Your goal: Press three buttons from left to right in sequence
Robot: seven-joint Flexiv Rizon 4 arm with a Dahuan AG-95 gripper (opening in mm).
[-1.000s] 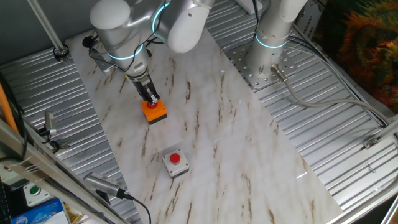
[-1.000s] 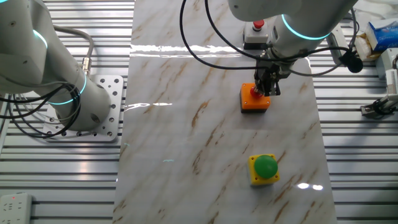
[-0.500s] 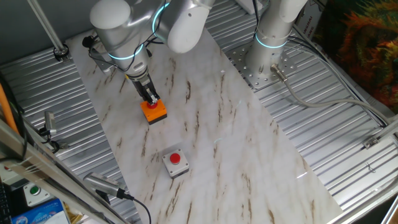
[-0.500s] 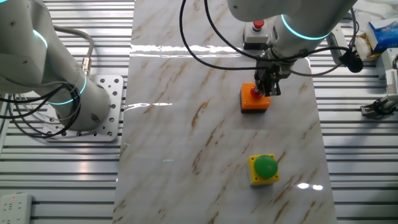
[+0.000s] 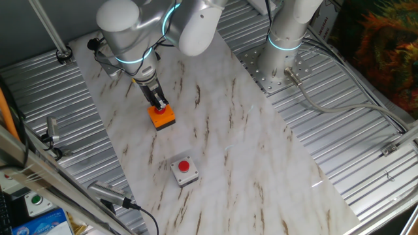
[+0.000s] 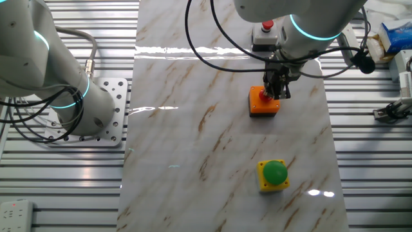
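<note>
My gripper (image 5: 159,105) points down at the orange box (image 5: 162,118), fingertips together on its red button, which they mostly hide. In the other fixed view the gripper (image 6: 273,95) stands on the same orange box (image 6: 264,105). The light-grey box with a red button (image 5: 184,170) sits nearer the front of the marble board; in the other fixed view it (image 6: 264,35) is partly behind my arm. The yellow box with a green button (image 6: 273,174) shows only in that view, apart from the gripper.
A second robot arm's base (image 5: 282,47) stands on the ribbed metal table (image 5: 353,150) beside the marble board (image 5: 235,150). A white box with a green button (image 5: 36,202) lies by blue packaging (image 5: 40,223) at the front left. A black cable (image 5: 140,212) runs nearby.
</note>
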